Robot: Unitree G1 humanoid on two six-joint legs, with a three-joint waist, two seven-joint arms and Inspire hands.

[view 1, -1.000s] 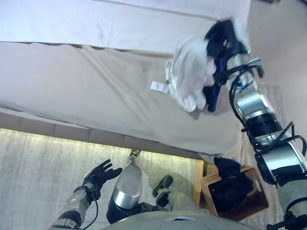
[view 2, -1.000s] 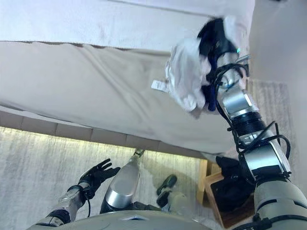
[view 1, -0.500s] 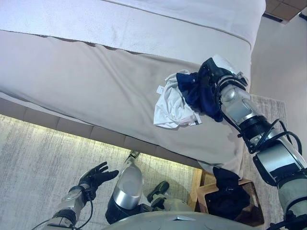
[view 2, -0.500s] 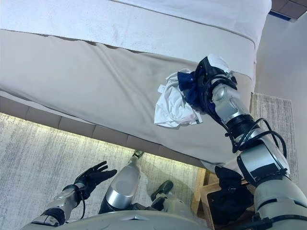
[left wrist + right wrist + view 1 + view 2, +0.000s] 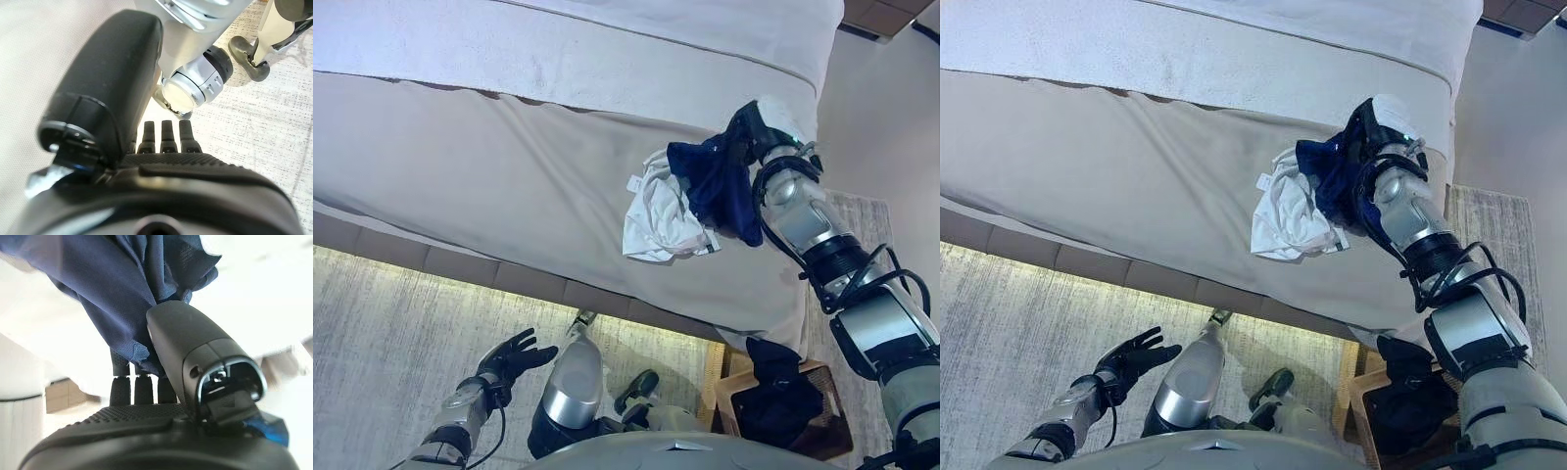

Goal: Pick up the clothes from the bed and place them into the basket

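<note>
One garment is leaving the bed (image 5: pixel 509 186): the right hand (image 5: pixel 1371 127), fingers pinching a navy cloth (image 5: pixel 715 181), is now lifting it clear while a white shirt (image 5: pixel 658 217) is sagging back onto the bed. The basket (image 5: pixel 808 431) is waiting below by the bed corner, already holding dark clothes; the left hand (image 5: pixel 514 357) is hanging with fingers spread, holding nothing.

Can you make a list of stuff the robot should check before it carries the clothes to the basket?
1. Right hand pinching the navy garment: ok.
2. White garment also held: no; it touches the navy one and rests on the bed.
3. Basket within view beside the bed: ok.
4. Basket has room: cannot tell; dark clothes fill it.
5. Left hand open and out of the way: ok.
</note>
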